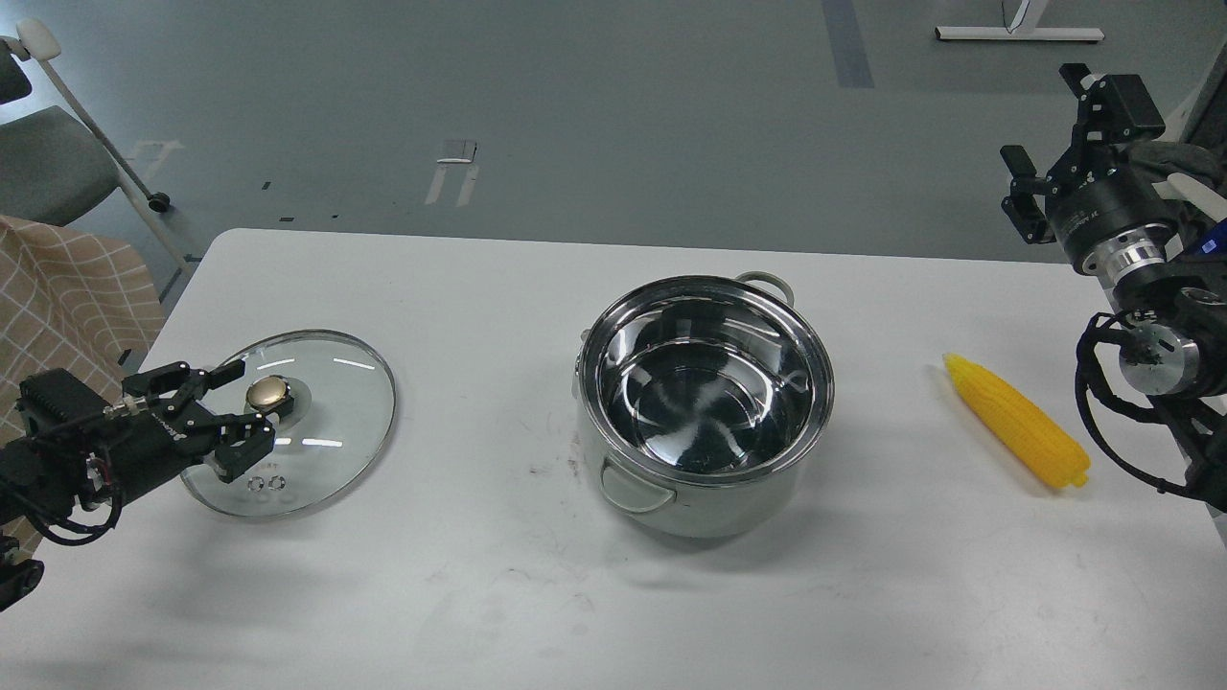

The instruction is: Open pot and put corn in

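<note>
The pot is being seen uncovered near the middle of the white table, its shiny interior holding nothing. The glass lid is lying flat on the table well to the pot's left, gold knob facing up. The left gripper is being held at the lid with its fingers spread, one finger behind the knob and the other in front; the knob is not being clamped, though whether a fingertip is touching it is hard to be judged from this angle. The corn is lying on the table well to the right of the pot, slanted, its thick end nearer the viewer. The right gripper is being held raised beyond the table's far right corner, well apart from the corn, its fingers appearing parted and nothing being gripped.
</note>
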Controlling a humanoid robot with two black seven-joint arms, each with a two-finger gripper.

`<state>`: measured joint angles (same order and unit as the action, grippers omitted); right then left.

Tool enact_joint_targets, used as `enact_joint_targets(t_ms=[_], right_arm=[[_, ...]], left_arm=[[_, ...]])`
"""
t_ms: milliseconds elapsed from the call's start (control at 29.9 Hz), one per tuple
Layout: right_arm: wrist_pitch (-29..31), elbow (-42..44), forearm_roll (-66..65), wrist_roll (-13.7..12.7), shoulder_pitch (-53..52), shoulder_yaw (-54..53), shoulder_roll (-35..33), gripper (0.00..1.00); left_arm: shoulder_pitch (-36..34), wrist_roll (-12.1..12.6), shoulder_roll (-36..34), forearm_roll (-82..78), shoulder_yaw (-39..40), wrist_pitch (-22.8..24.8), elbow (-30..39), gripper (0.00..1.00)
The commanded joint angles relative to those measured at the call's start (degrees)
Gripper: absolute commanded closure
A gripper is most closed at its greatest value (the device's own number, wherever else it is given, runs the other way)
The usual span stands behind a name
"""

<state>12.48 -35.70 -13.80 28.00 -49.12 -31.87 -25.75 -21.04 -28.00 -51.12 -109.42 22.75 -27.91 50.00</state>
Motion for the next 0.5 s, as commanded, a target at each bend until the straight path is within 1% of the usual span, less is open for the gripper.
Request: enact_joint_targets(t_ms=[0, 200, 267, 301, 334, 401, 434, 468], right_arm=[[0.0, 0.0, 0.0, 0.0, 0.0, 0.0, 0.0, 0.00], [0.0, 0.0, 0.0, 0.0, -0.1, 0.0, 0.0, 0.00], [0.1, 0.0, 0.0, 0.0, -0.4, 0.0, -0.2, 0.00], [0.1, -0.1, 0.0, 0.0, -0.5, 0.1, -0.2, 0.00], [0.2, -0.1, 0.0, 0.0, -0.7, 0.1, -0.3, 0.00], [0.3, -0.1, 0.0, 0.0, -1.0, 0.1, -0.5, 0.00], [0.3, -0.2, -0.1, 0.0, -1.1, 0.2, -0.7, 0.00], [0.3, -0.3, -0.3, 0.0, -1.2, 0.3, -0.8, 0.00]], left_arm=[[-0.1, 0.0, -0.4, 1.5, 0.1, -0.1, 0.0, 0.07], [-1.5, 0.0, -2.0, 5.4, 1.2, -0.1, 1.0, 0.05], [-4.7, 0.0, -5.2, 10.3, 1.3, -0.1, 3.2, 0.05], [-5.7, 0.0, -5.7, 11.6, 1.3, -0.1, 4.3, 0.05], [-8.1, 0.0, -6.5, 14.1, 1.3, -0.1, 5.9, 0.05], [-10.7, 0.0, -7.4, 17.3, 1.3, 1.4, 6.8, 0.05], [-13.6, 0.0, -8.1, 20.4, 1.4, 3.7, 7.0, 0.05], [-15.2, 0.0, -8.2, 22.1, 1.5, 5.0, 7.1, 0.05]])
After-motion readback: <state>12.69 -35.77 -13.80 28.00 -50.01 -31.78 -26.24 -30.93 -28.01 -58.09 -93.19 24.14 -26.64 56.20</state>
